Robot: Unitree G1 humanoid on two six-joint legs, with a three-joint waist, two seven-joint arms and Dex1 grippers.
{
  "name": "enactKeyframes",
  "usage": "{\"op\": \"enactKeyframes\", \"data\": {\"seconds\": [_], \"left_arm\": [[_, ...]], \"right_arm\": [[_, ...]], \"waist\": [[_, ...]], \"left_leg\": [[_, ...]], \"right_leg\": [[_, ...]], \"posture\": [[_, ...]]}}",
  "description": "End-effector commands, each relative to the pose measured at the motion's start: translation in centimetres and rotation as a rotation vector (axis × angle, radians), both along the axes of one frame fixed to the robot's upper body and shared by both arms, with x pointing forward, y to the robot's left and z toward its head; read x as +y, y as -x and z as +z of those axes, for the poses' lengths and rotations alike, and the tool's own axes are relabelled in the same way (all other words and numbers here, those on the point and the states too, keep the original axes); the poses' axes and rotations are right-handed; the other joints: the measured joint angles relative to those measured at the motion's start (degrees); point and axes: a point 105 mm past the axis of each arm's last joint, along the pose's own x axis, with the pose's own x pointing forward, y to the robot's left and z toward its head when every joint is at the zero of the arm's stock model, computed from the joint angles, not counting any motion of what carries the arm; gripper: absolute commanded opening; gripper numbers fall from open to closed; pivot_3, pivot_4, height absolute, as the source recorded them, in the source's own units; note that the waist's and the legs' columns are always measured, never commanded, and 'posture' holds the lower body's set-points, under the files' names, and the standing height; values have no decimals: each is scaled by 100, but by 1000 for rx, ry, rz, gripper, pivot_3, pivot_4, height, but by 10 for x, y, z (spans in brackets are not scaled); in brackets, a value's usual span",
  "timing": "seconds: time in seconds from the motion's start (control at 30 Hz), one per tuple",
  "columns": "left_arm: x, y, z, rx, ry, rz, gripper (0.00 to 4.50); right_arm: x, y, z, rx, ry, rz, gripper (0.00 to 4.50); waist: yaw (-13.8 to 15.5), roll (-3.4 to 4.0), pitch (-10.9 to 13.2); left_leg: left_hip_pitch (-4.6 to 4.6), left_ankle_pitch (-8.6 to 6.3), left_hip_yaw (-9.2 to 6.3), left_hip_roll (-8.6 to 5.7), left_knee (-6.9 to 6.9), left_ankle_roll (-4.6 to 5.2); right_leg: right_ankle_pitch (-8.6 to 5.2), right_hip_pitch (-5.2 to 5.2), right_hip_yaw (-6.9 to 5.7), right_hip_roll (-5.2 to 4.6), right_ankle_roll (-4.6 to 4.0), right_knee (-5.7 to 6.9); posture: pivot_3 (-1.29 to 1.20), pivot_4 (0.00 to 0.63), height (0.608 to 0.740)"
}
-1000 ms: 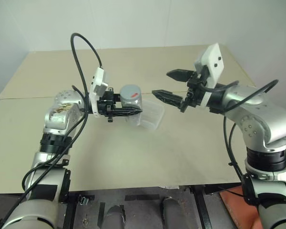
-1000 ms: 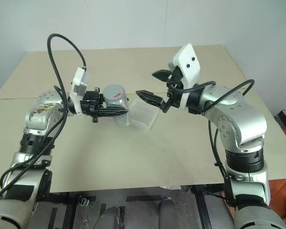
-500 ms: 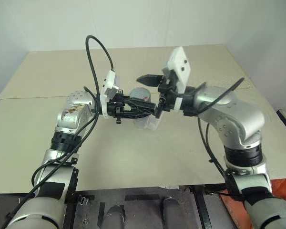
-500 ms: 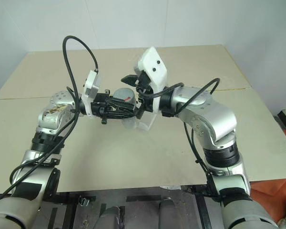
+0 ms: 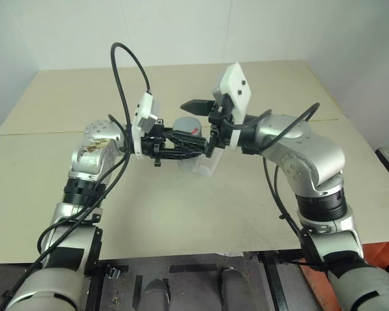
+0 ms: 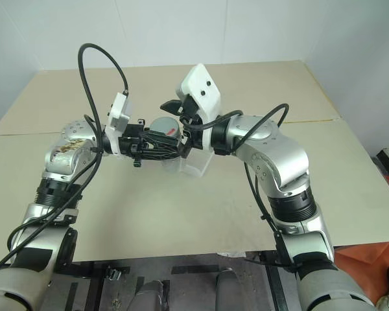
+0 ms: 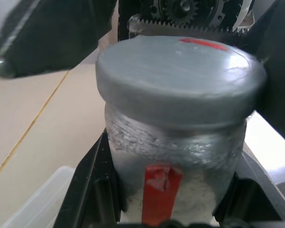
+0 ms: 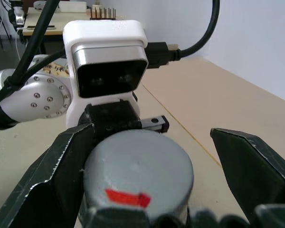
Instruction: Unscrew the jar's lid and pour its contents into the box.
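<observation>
Right gripper jaws wide, straddling the lid with a gap on the right side only; left gripper blocks below; surrounding worktop is open.

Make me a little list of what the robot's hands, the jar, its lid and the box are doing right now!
left gripper: shut on the jar, held up above the table
right gripper: open, one finger on each side of the lid
lid: on the jar
box: on the table, below the jar
</observation>
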Motion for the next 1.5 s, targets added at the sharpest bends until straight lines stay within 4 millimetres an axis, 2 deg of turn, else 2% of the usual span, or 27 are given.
{"op": "enactKeyframes", "data": {"seconds": [0.03, 0.27, 0.77, 0.93, 1.07, 1.3, 1.5], "left_arm": [[6, 6, 13, -45, 20, -24, 1939], [9, 7, 14, -40, 13, -22, 1939], [12, 6, 12, -21, 21, -2, 1939], [6, -1, 7, 7, 45, 23, 1939], [-5, -2, 6, 5, 51, -6, 1939], [-15, -2, 8, -8, 63, -26, 1939], [-15, -1, 9, -15, 58, -35, 1939]], "right_arm": [[-26, -8, 15, -61, -33, -95, 4454], [-53, -17, 14, -61, -27, -191, 4454], [-76, -15, 14, -62, -31, -252, 4454], [-61, 15, 21, -69, -51, -110, 4454], [-43, 24, 26, -80, -53, -48, 4454], [-14, 14, 17, -82, -8, -48, 4454], [-3, 9, 19, -86, -14, -40, 4454]], "waist": [[0, 0, 0], [-3, 0, 0], [-1, 0, 0], [10, 0, 0], [5, 0, 0], [-1, 0, 0], [2, 0, 0]], "left_leg": [[0, 0, 0, 0, 0, 0], [-1, 0, 0, 0, 0, 0], [-2, -1, 2, 1, -1, 2], [-4, -1, 1, 0, -1, 2], [0, -1, 1, 0, 0, 2], [-1, -1, 1, 0, 0, 1], [-2, 0, 0, 0, 0, 0]], "right_leg": [[0, 0, 0, 0, 0, 0], [0, 0, 0, 0, 0, -1], [0, 0, 0, 0, 0, -4], [0, 1, 0, 0, 0, -6], [0, 3, 0, 0, 0, -4], [0, 1, 0, 0, 0, -1], [0, 1, 0, 0, 0, -2]], "posture": [[0, 150, 740], [0, 150, 740], [0, 150, 740], [0, 150, 740], [0, 150, 740], [0, 150, 740], [0, 150, 740]]}}
